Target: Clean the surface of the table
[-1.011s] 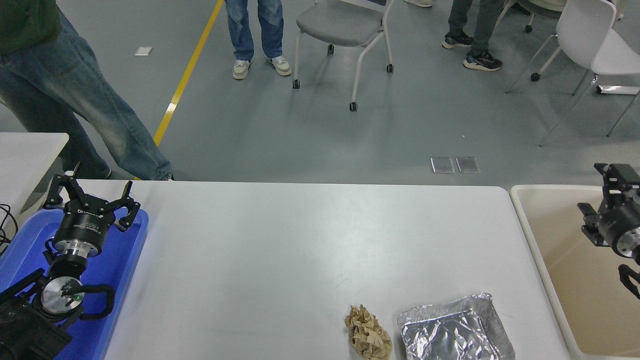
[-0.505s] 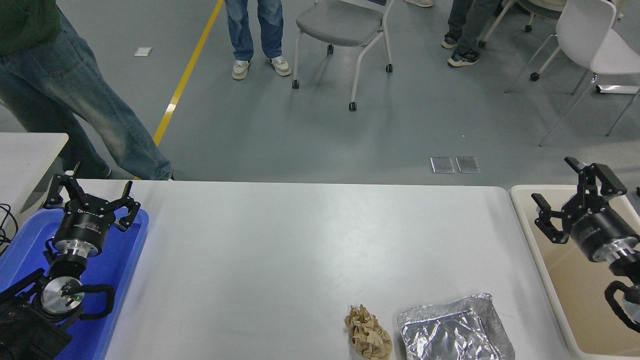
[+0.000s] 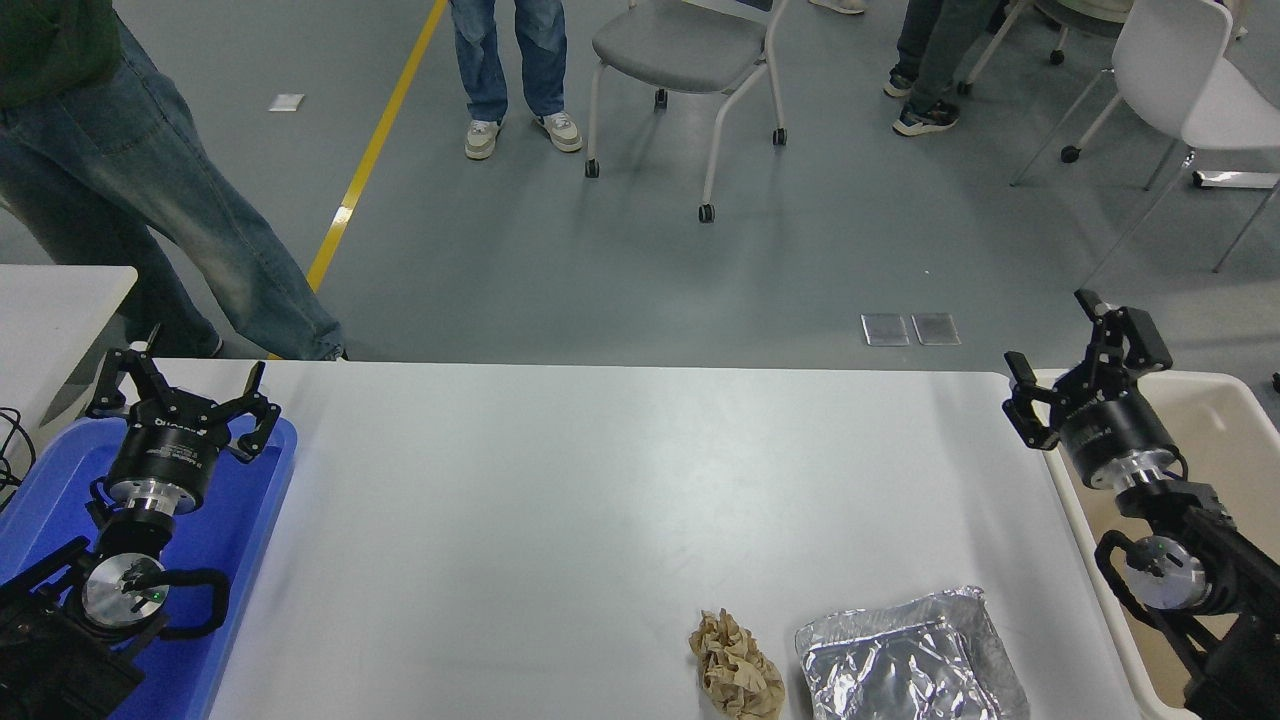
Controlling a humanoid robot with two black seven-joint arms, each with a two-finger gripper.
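Observation:
The table surface (image 3: pixel 560 500) is a wide white-grey top filling the lower half of the head view. A crumpled brown paper ball (image 3: pixel 736 677) and a crumpled foil tray (image 3: pixel 910 661) lie on it near the front edge, right of centre. My right gripper (image 3: pixel 1077 350) is open and empty, raised over the table's far right corner beside the tub. My left gripper (image 3: pixel 178 385) is open and empty, parked over the blue tray at the lower left.
A beige plastic tub (image 3: pixel 1215 420) stands off the table's right edge. A blue tray (image 3: pixel 235 520) sits at the table's left. A smaller white table's corner (image 3: pixel 60 300) shows at the left. People's legs and chairs (image 3: pixel 690 60) stand beyond the far side.
My right arm has swung left and up, from over the tub at the picture's right edge to the table's far right corner. The left arm has not moved.

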